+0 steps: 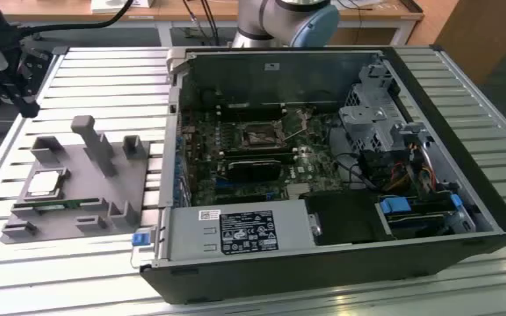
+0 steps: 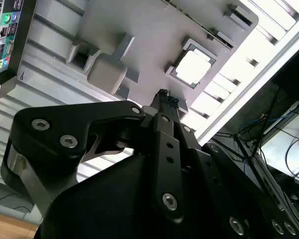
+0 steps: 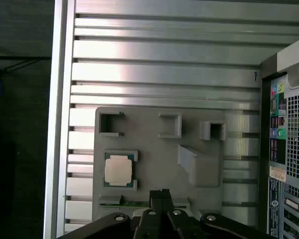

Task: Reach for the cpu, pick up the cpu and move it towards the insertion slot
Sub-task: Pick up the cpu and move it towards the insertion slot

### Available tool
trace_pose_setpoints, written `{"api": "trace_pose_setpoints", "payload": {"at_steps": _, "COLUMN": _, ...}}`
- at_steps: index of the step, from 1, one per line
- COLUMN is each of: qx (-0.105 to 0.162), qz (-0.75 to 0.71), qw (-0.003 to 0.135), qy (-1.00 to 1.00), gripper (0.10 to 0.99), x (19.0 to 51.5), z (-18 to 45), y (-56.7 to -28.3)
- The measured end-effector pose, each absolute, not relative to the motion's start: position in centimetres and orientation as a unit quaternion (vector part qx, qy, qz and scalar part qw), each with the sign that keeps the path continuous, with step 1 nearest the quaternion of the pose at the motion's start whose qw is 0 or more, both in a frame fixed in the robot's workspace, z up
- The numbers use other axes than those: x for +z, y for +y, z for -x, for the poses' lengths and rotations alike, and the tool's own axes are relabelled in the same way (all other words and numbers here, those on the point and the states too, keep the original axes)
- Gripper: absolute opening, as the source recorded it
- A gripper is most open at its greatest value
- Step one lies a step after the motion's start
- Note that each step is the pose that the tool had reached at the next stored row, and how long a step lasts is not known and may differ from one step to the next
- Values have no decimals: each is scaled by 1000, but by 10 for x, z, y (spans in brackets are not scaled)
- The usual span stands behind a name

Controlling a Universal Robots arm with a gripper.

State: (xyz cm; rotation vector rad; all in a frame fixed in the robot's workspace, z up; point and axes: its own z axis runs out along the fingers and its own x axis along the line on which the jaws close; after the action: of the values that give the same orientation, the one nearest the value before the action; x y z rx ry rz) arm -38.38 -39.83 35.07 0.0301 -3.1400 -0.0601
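The cpu [image 3: 118, 169] is seen lying flat, metal lid up, in a square recess of a grey holder plate [image 3: 154, 149] that rests on the slatted aluminium counter [image 3: 164, 50]. The raised corner stops around it are presumably meant to fix its position for a grasp from above. In both wrist views the tool [image 2: 165, 97] is held over the plate, near the chip but apart from it and not over it. Its tips are drawn narrow, close together, with nothing held between them. A green memory stick [image 3: 124, 202] is lodged on edge in a groove just beside the chip's recess. In the exterior view the plate is placed at the exterior view's left of an open computer case [image 1: 279, 66]. The case is laid on its side, probably so that the insertion slot [image 1: 260, 137] on the board faces upward. The slot is well apart from the chip, so the reach is judged to be under way and nothing has been lifted.
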Motion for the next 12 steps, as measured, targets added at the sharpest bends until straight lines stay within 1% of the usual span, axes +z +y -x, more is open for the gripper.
{"api": "trace_pose_setpoints", "payload": {"at_steps": 12, "qx": -19, "qz": -10, "qw": 0, "qy": -1000, "gripper": 106, "x": 350, "z": 394, "y": -398}}
